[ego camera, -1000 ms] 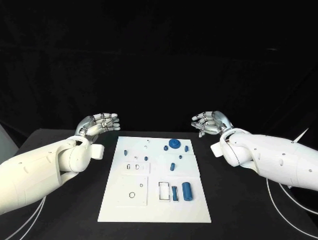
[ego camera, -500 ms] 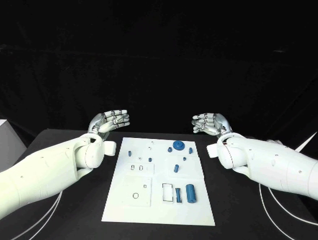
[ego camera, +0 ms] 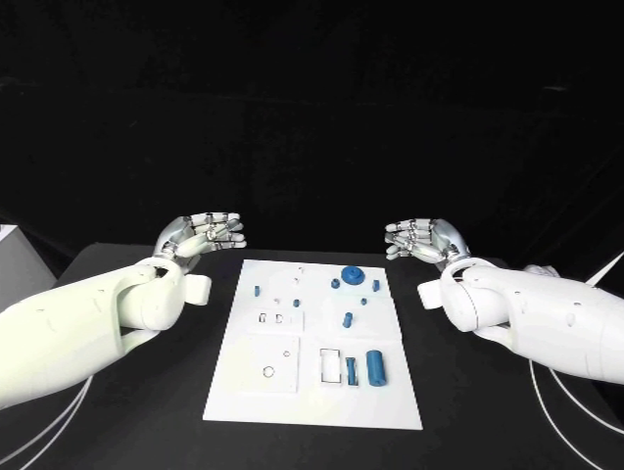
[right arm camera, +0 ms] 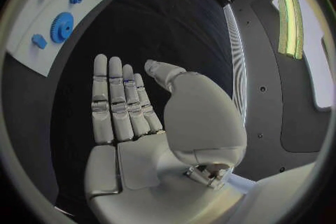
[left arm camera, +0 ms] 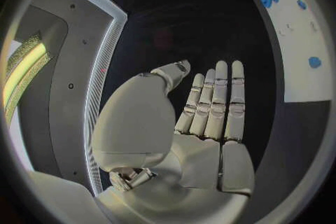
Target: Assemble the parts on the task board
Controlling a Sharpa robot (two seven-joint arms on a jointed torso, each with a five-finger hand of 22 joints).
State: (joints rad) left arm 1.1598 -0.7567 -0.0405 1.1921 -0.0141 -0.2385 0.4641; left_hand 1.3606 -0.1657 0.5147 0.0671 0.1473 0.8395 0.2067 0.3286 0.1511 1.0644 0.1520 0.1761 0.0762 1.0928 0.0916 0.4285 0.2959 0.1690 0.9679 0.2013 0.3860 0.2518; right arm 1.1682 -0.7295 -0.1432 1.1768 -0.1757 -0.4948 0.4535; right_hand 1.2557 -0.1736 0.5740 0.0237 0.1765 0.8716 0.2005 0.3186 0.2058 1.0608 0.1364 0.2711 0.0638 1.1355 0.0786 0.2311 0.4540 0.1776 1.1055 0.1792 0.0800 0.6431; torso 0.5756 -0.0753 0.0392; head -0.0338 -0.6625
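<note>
Flanking the task board as before, left hand and right hand, fingers apart, empty.

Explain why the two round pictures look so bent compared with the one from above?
Both wrist views are fisheye circles: the task board edge curves there, and each hand looms large. In the head view the task board keeps straight edges against a dark backdrop.

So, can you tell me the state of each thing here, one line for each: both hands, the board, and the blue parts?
left hand: open, holds nothing, raised beside the board's far left corner.
right hand: open, holds nothing, raised beside the board's far right corner.
task board: flat on the table, untouched.
blue gear: lies on the board's far end, untouched.
long blue cylinder: lies on the board's near right part.
</note>
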